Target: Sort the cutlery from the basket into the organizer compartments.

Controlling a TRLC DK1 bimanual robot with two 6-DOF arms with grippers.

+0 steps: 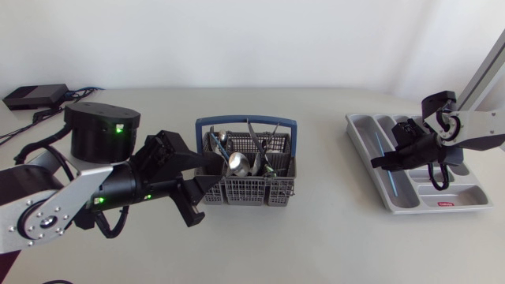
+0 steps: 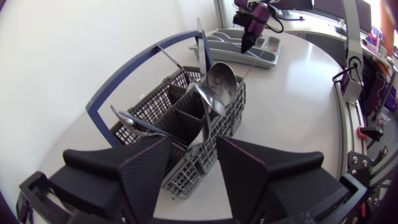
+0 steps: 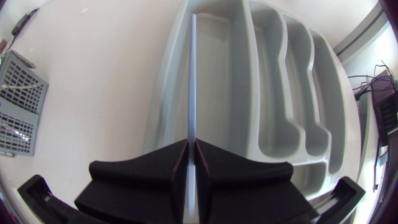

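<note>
1. The grey basket stood in the middle of the worktop. It had a blue handle arching over it.
2. Cutlery stuck up out of the basket in a jumble. A big shiny spoon leaned near the middle.
3. The left gripper sat at the end of the basket farthest from the organizer. Its fingers were wide apart, with the basket's end wall between them. I could not tell if they touched it.
4. The grey organizer lay well apart from the basket, on the right side of the worktop.
5. The right gripper hung over the organizer. Its fingers were pressed tight on a thin pale-blue piece of cutlery.
6. That piece pointed ahead of the fingers, over the long compartment nearest the basket. I could not tell what kind of cutlery it was.
7. A round black device with a green light was part of the left arm. A small black box with cables lay at the far corner.
</note>
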